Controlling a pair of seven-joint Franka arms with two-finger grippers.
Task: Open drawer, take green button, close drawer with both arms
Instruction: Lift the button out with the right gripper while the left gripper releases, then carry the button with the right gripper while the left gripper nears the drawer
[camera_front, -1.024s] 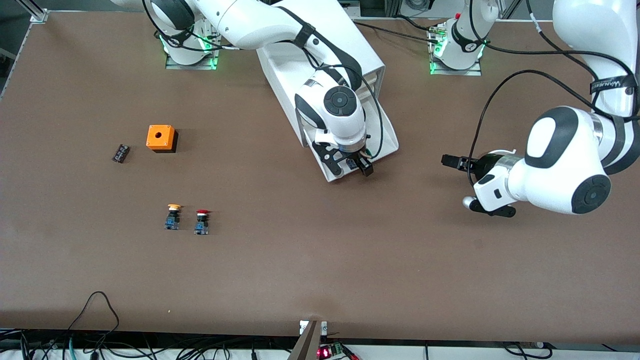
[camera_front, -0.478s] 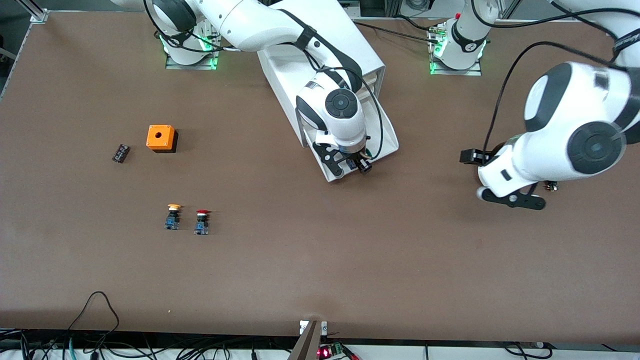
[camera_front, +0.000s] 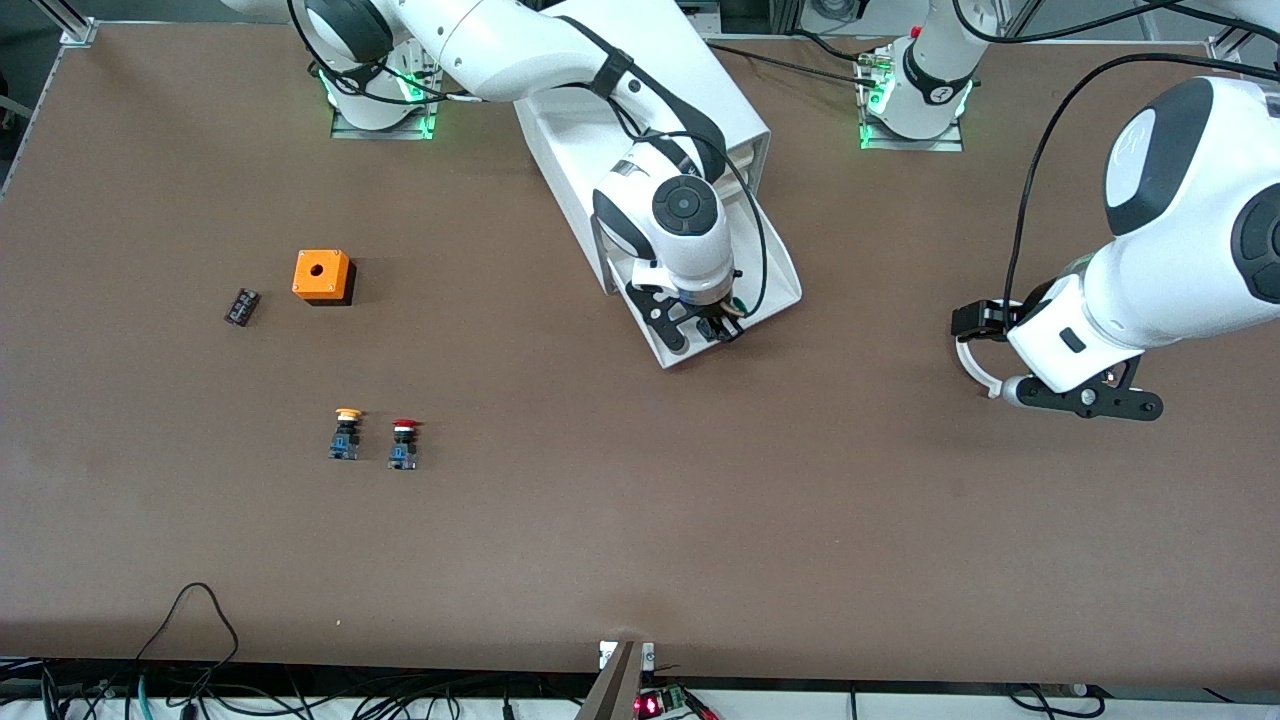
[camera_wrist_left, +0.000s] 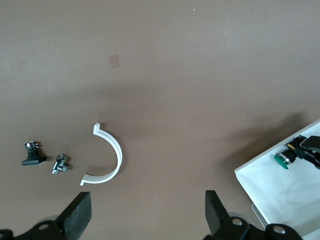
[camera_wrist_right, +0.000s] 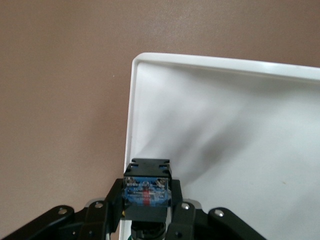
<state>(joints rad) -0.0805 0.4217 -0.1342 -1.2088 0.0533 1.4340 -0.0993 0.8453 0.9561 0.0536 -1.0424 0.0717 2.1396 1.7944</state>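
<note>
The drawer (camera_front: 778, 288) stands pulled out of the white cabinet (camera_front: 745, 130), toward the front camera. My right gripper (camera_front: 722, 328) reaches down into the drawer's front corner and is shut on the button (camera_front: 737, 305). In the right wrist view the button's body (camera_wrist_right: 147, 186) sits clamped in the gripper (camera_wrist_right: 147, 195), over the drawer's white floor (camera_wrist_right: 225, 150). The left wrist view shows its green cap (camera_wrist_left: 284, 160) at the drawer (camera_wrist_left: 272, 197). My left gripper (camera_front: 975, 322) hangs open over bare table at the left arm's end, with nothing between its fingers (camera_wrist_left: 79, 216).
A white curved piece (camera_front: 975, 365) (camera_wrist_left: 112, 160) lies under the left hand, with two small metal parts (camera_wrist_left: 34, 155) (camera_wrist_left: 61, 164) beside it. Toward the right arm's end are an orange box (camera_front: 322, 275), a small black part (camera_front: 241, 306), a yellow button (camera_front: 347, 432) and a red button (camera_front: 403, 442).
My right gripper has closed on the button in the drawer. The left arm has swung away toward its end of the table, its hand now over the white curved piece.
</note>
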